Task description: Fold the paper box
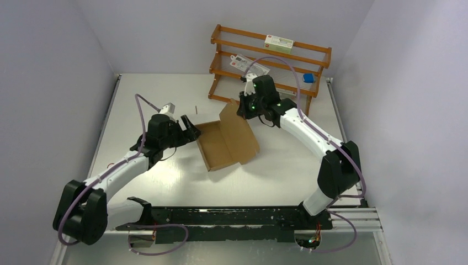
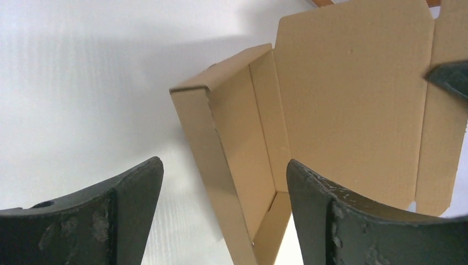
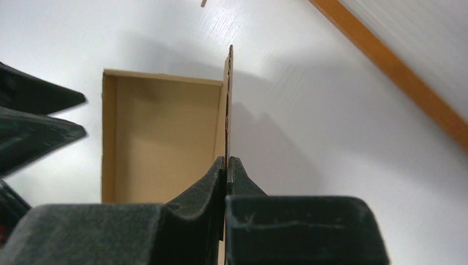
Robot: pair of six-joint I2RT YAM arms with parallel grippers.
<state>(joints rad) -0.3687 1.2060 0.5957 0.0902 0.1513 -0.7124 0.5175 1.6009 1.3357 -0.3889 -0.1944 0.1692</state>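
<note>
Brown, unprinted cardboard makes up the paper box (image 1: 229, 144); no writing, logo or label is seen on it. Print is found only on the wooden rack (image 1: 270, 61) at the table's 1 o'clock. A small white and green carton (image 1: 278, 42) is set on the top shelf and a white packet (image 1: 243, 62) with a red mark on the middle shelf. The lettering on both is too small to be read. A small blue object (image 1: 308, 78) is placed at the rack's 3 o'clock end.

The box is held up over the middle of the white table (image 1: 165, 182), between the two grippers. At its 9 o'clock side the left gripper (image 1: 190, 128) is held just beside the raised wall, its fingers spread wide and nothing gripped between them. In the left wrist view the box (image 2: 353, 99) is framed by those open fingers (image 2: 127, 193). At the box's 12 o'clock corner an upright flap is pinched edge-on by the right gripper (image 3: 227, 163), whose fingers are closed tight on the cardboard.

The box (image 3: 160, 138) is seen as a shallow, partly formed tray. Its base is off the table and low walls are raised along all four sides. Crease lines run between the panels, and a wide panel is lifted at the gripped end.
</note>
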